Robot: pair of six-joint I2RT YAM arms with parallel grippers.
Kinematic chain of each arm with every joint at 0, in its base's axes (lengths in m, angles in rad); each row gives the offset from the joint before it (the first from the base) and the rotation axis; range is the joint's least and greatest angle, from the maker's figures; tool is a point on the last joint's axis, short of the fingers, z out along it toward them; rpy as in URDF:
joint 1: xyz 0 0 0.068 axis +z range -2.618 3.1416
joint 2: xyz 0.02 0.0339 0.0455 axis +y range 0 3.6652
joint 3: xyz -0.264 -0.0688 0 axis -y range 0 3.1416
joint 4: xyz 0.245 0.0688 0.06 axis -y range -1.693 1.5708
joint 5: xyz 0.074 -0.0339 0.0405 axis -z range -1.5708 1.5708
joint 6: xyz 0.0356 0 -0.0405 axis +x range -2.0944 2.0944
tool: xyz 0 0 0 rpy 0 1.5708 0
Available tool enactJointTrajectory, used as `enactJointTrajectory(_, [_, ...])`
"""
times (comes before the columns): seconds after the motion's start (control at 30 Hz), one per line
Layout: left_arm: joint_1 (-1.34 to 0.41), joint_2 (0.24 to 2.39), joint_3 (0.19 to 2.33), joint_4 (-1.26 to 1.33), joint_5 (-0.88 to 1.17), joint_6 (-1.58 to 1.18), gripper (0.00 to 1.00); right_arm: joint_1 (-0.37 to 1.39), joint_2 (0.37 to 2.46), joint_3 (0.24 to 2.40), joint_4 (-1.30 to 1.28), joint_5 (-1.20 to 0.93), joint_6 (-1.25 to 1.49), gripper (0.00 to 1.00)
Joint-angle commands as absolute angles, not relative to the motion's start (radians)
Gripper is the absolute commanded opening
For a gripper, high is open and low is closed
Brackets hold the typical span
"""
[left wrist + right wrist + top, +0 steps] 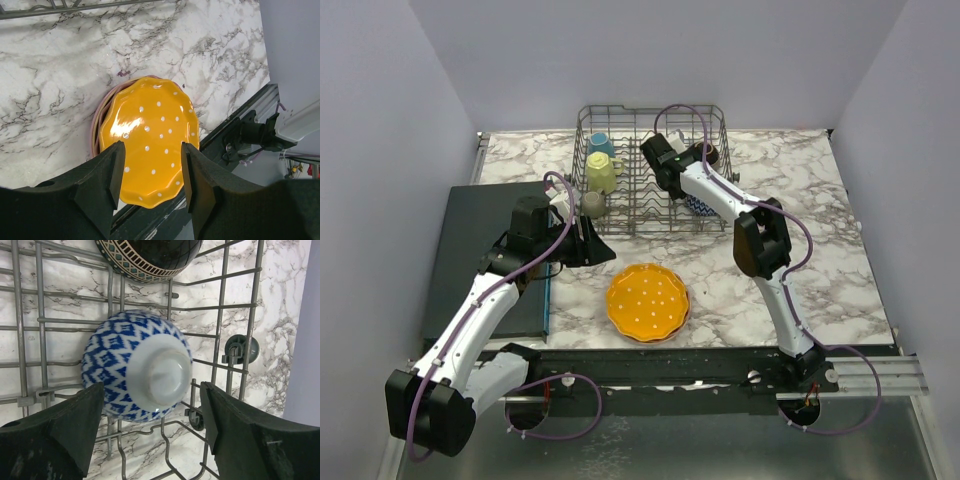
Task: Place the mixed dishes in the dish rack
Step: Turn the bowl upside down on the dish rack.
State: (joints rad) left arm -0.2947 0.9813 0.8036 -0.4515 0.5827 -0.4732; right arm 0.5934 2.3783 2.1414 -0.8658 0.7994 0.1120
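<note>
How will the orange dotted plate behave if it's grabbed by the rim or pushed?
Probably stiff and breakable: the orange scalloped plate looks like glazed ceramic. Its glossy glare suggests a slippery surface, so fingers may slide on the wavy rim. It lies flat on a pink plate, so a push would likely slide it off that plate rather than tip it.

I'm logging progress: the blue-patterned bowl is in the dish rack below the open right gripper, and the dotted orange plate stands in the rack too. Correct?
Not quite. The dotted orange plate is not in the dish rack. It lies flat out on the marble table in front of the rack, as the top view shows. The blue-patterned bowl is indeed in the rack, below the open right gripper.
</note>
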Motion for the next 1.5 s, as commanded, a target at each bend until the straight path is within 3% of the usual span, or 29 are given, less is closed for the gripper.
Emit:
enactJointTrajectory(0.0, [-0.293,0.986,0.792,-0.449,0.563,-0.459,0.54,0.587,2.402,2.177,-0.860,0.819,0.125,0.82])
enactJointTrajectory(0.93, [-0.293,0.998,0.794,-0.451,0.558,-0.456,0.55,0.587,2.224,2.218,-0.920,0.654,0.211,0.84])
enactJointTrajectory(1.47, [-0.296,0.993,0.790,-0.451,0.553,-0.456,0.58,0.587,1.933,1.949,-0.861,0.486,0.285,0.84])
